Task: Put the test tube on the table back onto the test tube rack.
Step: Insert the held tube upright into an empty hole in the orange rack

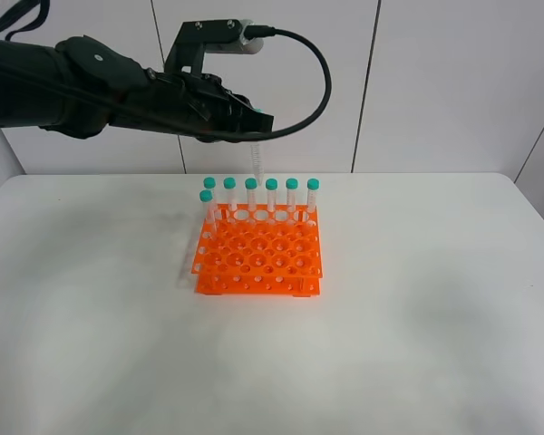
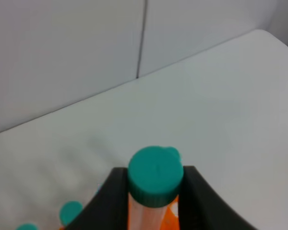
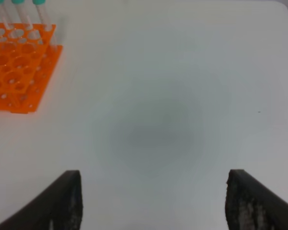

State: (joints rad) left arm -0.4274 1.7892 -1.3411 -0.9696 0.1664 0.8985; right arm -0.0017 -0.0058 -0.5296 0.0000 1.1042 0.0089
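Observation:
My left gripper (image 1: 257, 127) is shut on the test tube (image 1: 257, 161), a clear tube that hangs upright from it, tip down, above the back row of the orange test tube rack (image 1: 254, 285). In the left wrist view the tube's teal cap (image 2: 156, 175) sits between the black fingers (image 2: 108, 203) of the left gripper (image 2: 153, 194). My right gripper (image 3: 156, 206) is open and empty over the bare white table (image 3: 158, 134), away from the rack (image 3: 19, 103). The right gripper is out of the exterior view.
Several teal-capped tubes (image 1: 271, 195) stand along the rack's back row, and one (image 1: 206, 207) stands at the left side. The white table (image 1: 417, 317) spreads around the rack. A black cable (image 1: 322, 86) loops above the left arm.

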